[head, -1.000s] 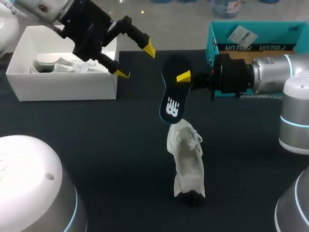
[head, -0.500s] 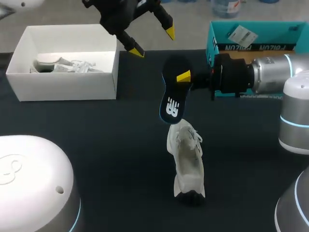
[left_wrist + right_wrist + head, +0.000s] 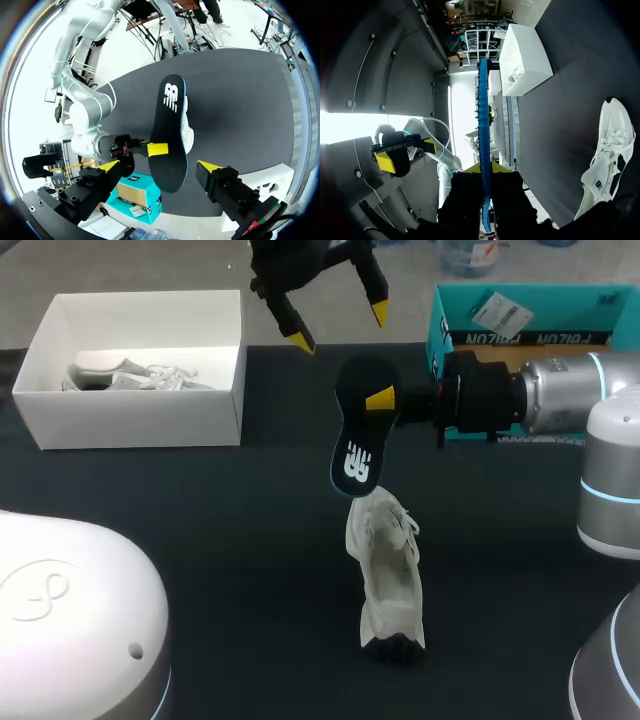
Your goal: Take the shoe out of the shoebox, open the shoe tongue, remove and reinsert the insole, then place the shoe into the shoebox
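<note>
A dark insole with a blue rim hangs in the air, toe end up, and my right gripper is shut on its upper part. Right below it, a white shoe lies on the black table. My left gripper stands open just behind and above the insole. In the left wrist view the insole sits ahead of my left gripper, between its spread tips but apart from them, with the shoe beyond. The right wrist view has the insole edge-on in my right gripper.
A white shoebox at the back left holds another shoe and paper. A teal box lid stands at the back right, behind my right arm. The shoebox and shoe also show in the right wrist view.
My left arm has swung right and back, from beside the white shoebox to just behind the insole, its gripper staying open. The right arm, insole and shoe have not moved.
</note>
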